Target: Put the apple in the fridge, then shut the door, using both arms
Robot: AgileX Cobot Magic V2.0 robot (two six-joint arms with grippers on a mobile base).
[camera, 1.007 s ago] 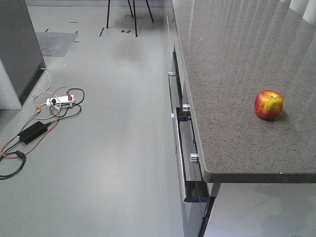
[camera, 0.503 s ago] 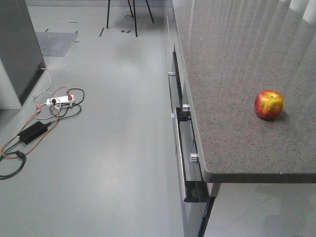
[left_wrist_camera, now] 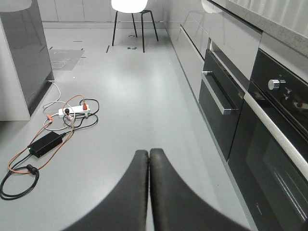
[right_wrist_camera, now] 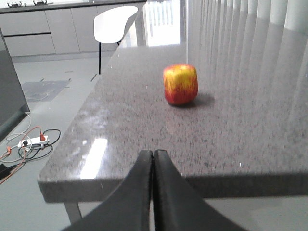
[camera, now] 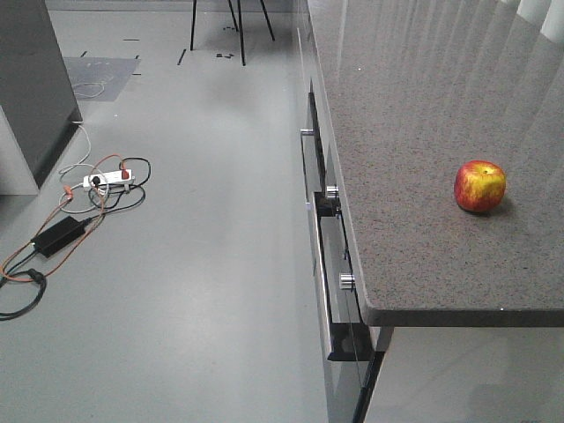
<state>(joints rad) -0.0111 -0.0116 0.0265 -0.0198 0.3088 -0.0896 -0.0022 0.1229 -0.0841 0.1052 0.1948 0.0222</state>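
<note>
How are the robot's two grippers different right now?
The left gripper looks along the grey floor, toward a white power strip and past the ovens. The right gripper looks across the counter at the apple. The left gripper sits a little above the countertop, while the right gripper sits slightly higher. Both are black, with jaws shut and nothing held.

The front view looked steeply down on counter [camera: 423,132] and floor [camera: 194,264]. The left wrist view sat near counter height, facing along the floor; the right, slightly higher, shared the apple [camera: 479,186] with the front view.
</note>
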